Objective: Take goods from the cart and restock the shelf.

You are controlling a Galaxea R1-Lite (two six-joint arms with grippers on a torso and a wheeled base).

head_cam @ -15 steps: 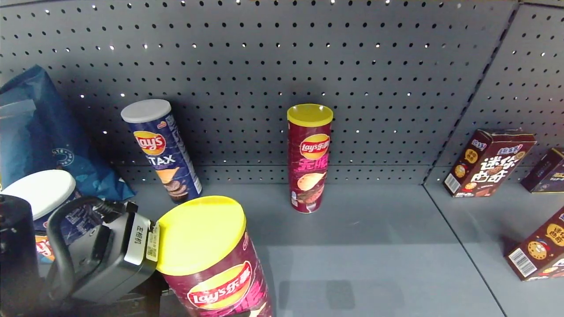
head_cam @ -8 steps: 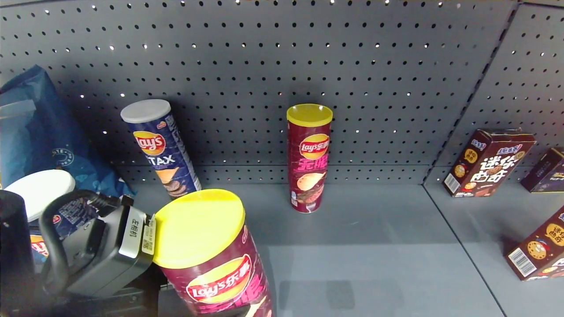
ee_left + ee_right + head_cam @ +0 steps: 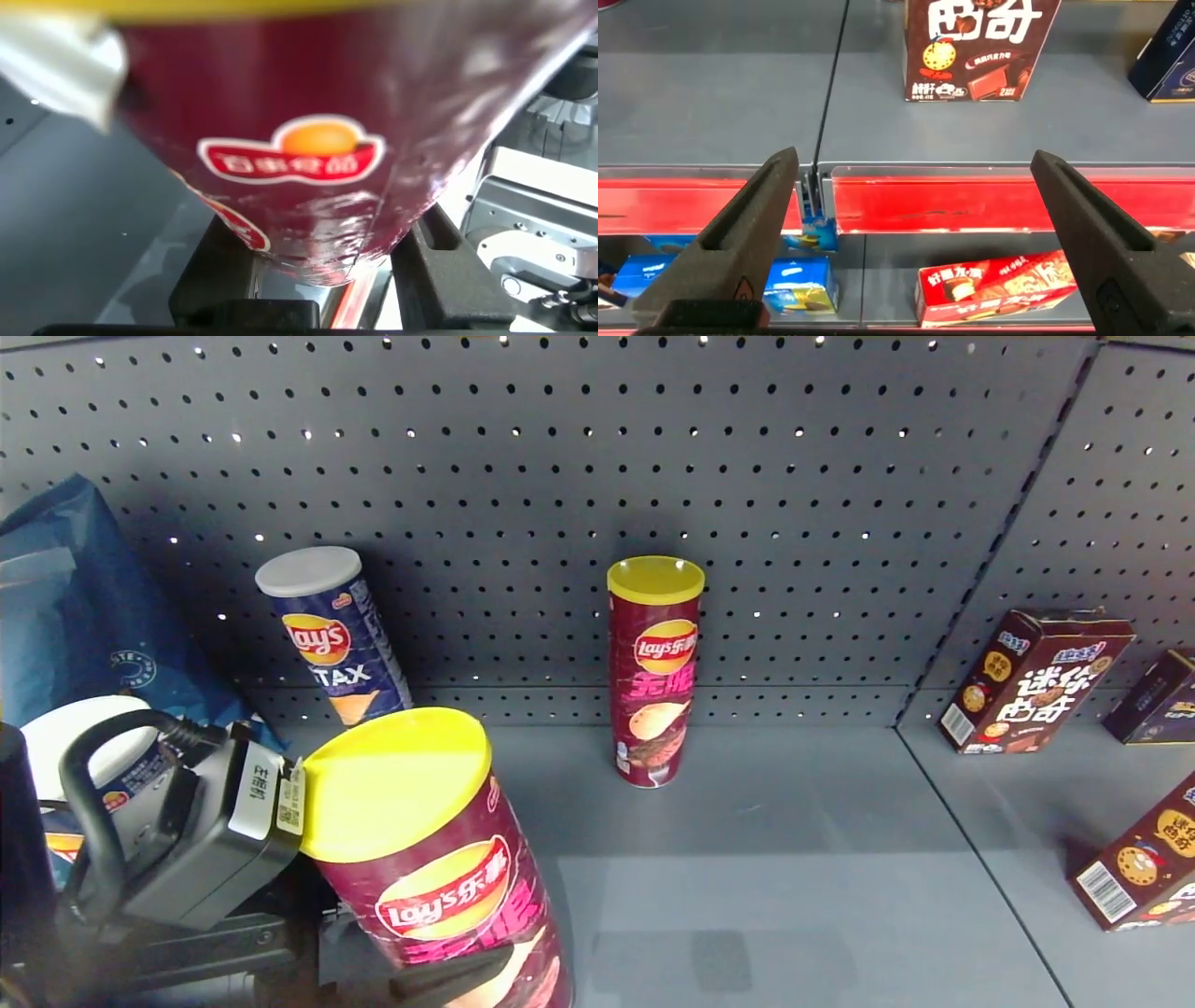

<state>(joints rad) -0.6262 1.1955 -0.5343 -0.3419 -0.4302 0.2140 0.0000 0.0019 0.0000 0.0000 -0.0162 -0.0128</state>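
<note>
Crisp can [image 3: 420, 859], maroon with a yellow lid, closest to me, clamped low on its body by my left pincer [image 3: 327, 289], one finger on each side; the can looks tilted, its lid leaning toward my left, over the front of the grey shelf [image 3: 794, 896], and I cannot tell whether its base touches the board. My right pincer [image 3: 920, 252] gapes wide with nothing in it, low at the shelf's red front edge. Just beside my left wrist stands a white-lidded can [image 3: 84, 737] in front of a blue bag [image 3: 84, 607]. Right behind the held can, a blue can [image 3: 336, 649] stands upright in front of the pegboard [image 3: 653, 457]. Farther back and to the right, a second maroon can [image 3: 655, 672] stands upright against the pegboard, well apart, and brown boxes [image 3: 1032, 681] sit at the far right.

As I judge it, the grip sits low, so the tall can may swing or slip. Let go while tilted, it would likely topple and roll off the front. Pushed straight back, its lid would likely strike the blue can and knock it over
</note>
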